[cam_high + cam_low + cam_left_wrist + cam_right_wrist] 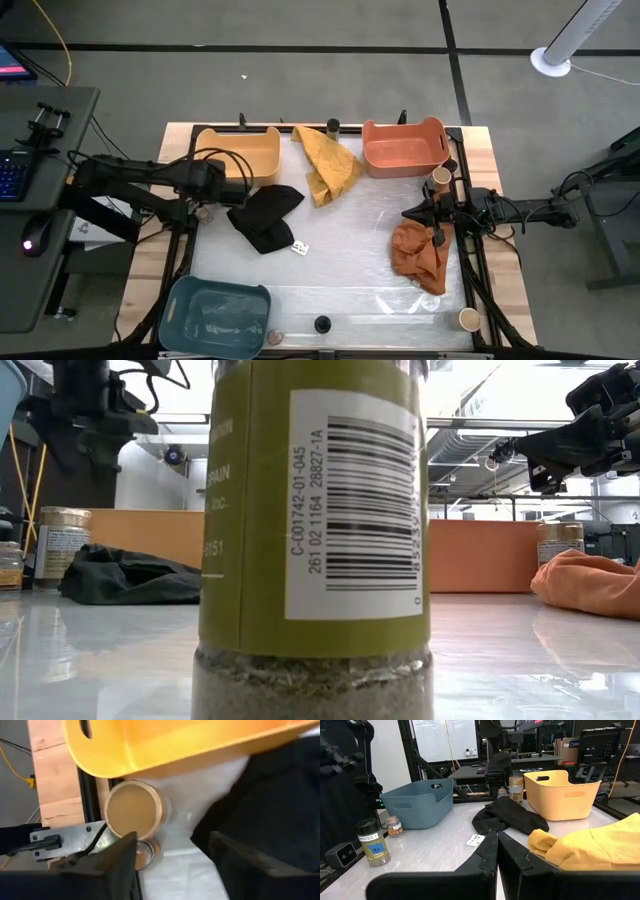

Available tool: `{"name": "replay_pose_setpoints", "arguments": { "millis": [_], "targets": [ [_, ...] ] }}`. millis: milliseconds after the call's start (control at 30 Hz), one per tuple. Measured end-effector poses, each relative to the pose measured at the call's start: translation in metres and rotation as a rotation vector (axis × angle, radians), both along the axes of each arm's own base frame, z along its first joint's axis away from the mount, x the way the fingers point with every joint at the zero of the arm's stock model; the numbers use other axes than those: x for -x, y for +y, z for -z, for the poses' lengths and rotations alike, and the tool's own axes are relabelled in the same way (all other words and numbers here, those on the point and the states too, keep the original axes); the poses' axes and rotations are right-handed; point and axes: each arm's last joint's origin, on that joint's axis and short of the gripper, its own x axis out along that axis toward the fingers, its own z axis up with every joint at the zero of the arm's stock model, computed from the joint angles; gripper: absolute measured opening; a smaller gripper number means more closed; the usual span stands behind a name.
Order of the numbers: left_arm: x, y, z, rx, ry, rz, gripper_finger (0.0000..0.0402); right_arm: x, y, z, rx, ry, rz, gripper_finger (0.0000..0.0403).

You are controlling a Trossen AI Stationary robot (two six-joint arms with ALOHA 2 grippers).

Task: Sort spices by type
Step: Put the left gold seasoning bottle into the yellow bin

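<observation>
My left gripper (pixel 175 857) (pixel 221 203) hangs open and pointing down between the yellow bin (pixel 240 152) and the black cloth (pixel 266 217), with bare table and part of a smaller jar showing between its fingers. A tan-topped spice jar (pixel 135 814) (pixel 205 212) stands on its base just outside one finger, with the smaller jar (pixel 148 853) beside it. Whether that finger touches the smaller jar, I cannot tell. More spices stand around the table: a black-topped jar (pixel 322 324) at the near edge, another (pixel 332 126) at the far edge, and tan-topped jars (pixel 440 178) (pixel 468 319) on the right. My right gripper (pixel 496 845) (pixel 412 213) waits shut above the orange cloth (pixel 420 255).
An orange bin (pixel 405 147) stands at the far right and a blue bin (pixel 215 312) at the near left. A yellow cloth (pixel 328 162) lies between the two far bins. A small white tag (pixel 299 248) lies mid-table. The low view is filled by the near jar's green label (pixel 315 510).
</observation>
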Motion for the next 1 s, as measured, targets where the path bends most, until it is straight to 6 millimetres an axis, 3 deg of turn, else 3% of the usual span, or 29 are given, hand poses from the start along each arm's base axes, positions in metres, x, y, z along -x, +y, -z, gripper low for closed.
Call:
{"name": "replay_pose_setpoints", "arguments": {
  "millis": [133, 200, 400, 567, 867, 1000],
  "targets": [
    [0.004, -0.004, 0.006, -0.051, -0.021, -0.056, 0.0054, 0.000, 0.000, 0.000, 0.000, 0.000, 0.000, 0.0000],
    [0.004, -0.005, 0.006, -0.108, -0.050, -0.082, 0.0018, 0.000, 0.000, 0.000, 0.000, 0.000, 0.000, 0.0000],
    [0.000, -0.007, 0.010, -0.283, -0.115, -0.126, 0.0003, 0.000, 0.000, 0.000, 0.000, 0.000, 0.000, 0.0000],
    [-0.001, -0.009, 0.032, -0.347, -0.072, -0.202, 0.0000, 0.000, 0.000, 0.000, 0.000, 0.000, 0.000, 0.0000],
    [-0.012, -0.020, 0.046, -0.419, -0.069, -0.220, 0.0000, 0.000, 0.000, 0.000, 0.000, 0.000, 0.000, 0.0000],
    [-0.009, -0.019, 0.064, -0.451, -0.004, -0.250, 0.0000, 0.000, 0.000, 0.000, 0.000, 0.000, 0.000, 0.0000]
  ]
}}
